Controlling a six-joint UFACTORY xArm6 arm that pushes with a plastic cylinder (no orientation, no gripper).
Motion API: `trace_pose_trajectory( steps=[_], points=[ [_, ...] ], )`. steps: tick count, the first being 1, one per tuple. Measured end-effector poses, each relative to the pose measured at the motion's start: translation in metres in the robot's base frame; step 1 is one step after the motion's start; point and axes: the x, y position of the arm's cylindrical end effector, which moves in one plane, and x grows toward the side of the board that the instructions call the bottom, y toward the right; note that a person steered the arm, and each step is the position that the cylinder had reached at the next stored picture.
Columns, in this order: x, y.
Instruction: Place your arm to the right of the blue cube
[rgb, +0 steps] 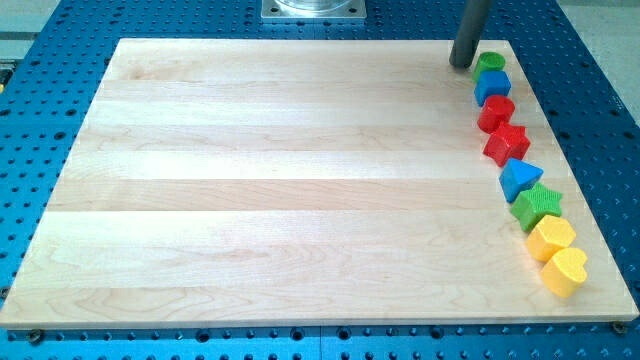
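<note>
The blue cube (493, 86) sits near the board's top right corner, second in a line of blocks along the right edge. My tip (461, 64) rests on the board just up and to the left of the blue cube, right beside the green cylinder (489, 64) that lies above the cube. The dark rod rises from there out of the view's top.
Below the blue cube the line goes on: a red cylinder (496, 113), a red star (507, 144), a blue triangle (519, 177), a green star (536, 206), a yellow hexagon (551, 238) and a yellow heart (565, 271). The wooden board (280, 190) lies on a blue perforated table (600, 100).
</note>
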Motion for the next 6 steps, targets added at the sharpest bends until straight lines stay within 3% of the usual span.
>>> trace_pose_trajectory(
  steps=[1, 2, 3, 4, 6],
  points=[
    [-0.023, 0.012],
    [-0.014, 0.05],
    [0.05, 0.093],
    [0.084, 0.093],
    [0.084, 0.075]
  ],
)
